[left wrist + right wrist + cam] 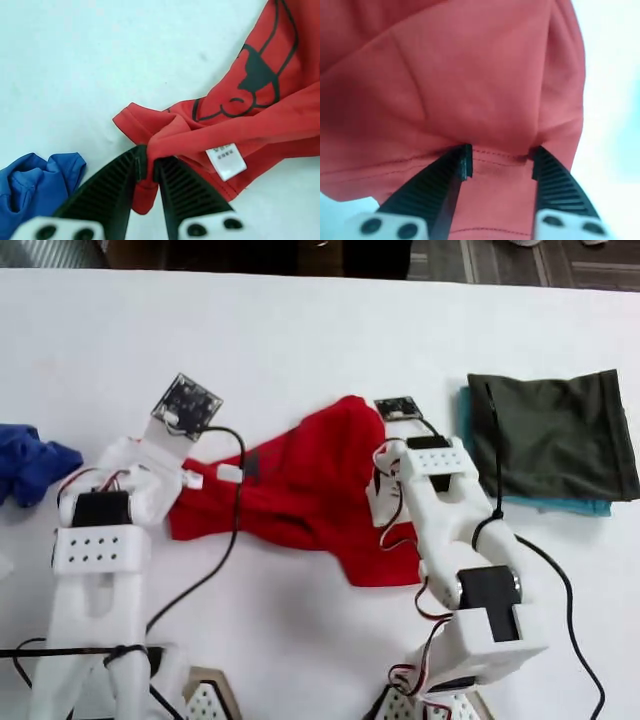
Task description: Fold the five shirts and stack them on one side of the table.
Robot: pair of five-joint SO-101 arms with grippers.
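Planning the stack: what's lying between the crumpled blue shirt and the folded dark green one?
The red shirt lies spread between them, as the high view shows.

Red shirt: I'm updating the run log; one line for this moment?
left end effector shut on red shirt | right end effector open at its hem | dark green shirt folded

Carpet tiles (520, 260) and white table (300, 330) suggest office.
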